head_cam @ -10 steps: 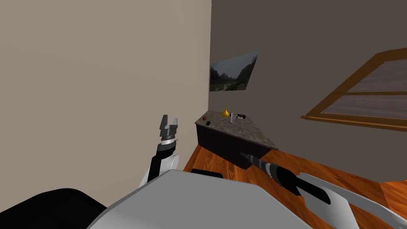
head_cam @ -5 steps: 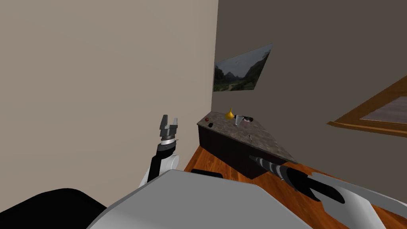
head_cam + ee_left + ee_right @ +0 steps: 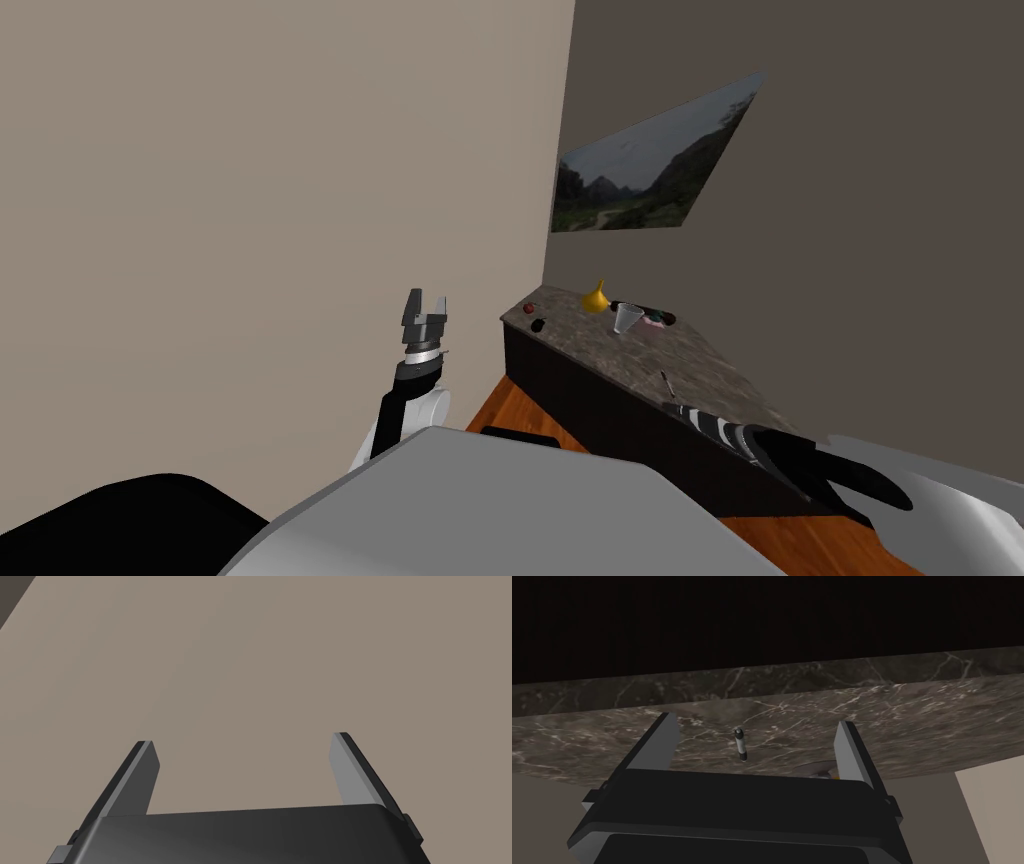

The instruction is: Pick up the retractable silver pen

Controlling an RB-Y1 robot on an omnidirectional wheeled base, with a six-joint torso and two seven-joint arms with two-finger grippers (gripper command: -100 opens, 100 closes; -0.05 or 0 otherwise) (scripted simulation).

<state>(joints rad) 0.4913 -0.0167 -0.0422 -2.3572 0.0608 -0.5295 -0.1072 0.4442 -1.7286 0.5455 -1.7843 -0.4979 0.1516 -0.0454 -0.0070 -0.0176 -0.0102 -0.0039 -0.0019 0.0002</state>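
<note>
The right gripper (image 3: 757,724) stands wide open, its two grey fingers spread with nothing between them but the view of one slim silver pen (image 3: 740,744). The pen lies flat on a dark marbled counter (image 3: 912,716), roughly in line with the gripper's aim and touching neither finger. In the head view the same pen (image 3: 665,382) is a thin sliver near the closer end of the counter (image 3: 610,355), just ahead of the right arm's striped wrist, which reaches in low over the counter's front edge. Five other small things sit well apart from the pen toward the far end of the counter. They are one clear cup (image 3: 628,319), one yellow funnel-shaped piece (image 3: 596,298) behind it, one dark item with pink and green (image 3: 655,318) just beside the cup, one small red thing (image 3: 529,308) and one small black thing (image 3: 538,324) near the front edge. The counter tops a dark cabinet on a wooden floor (image 3: 500,410), and one landscape picture (image 3: 650,165) hangs on the wall above. The left gripper (image 3: 425,308) is raised upright beside the beige wall, well away from the counter, its two fingers also spread wide and empty.
</note>
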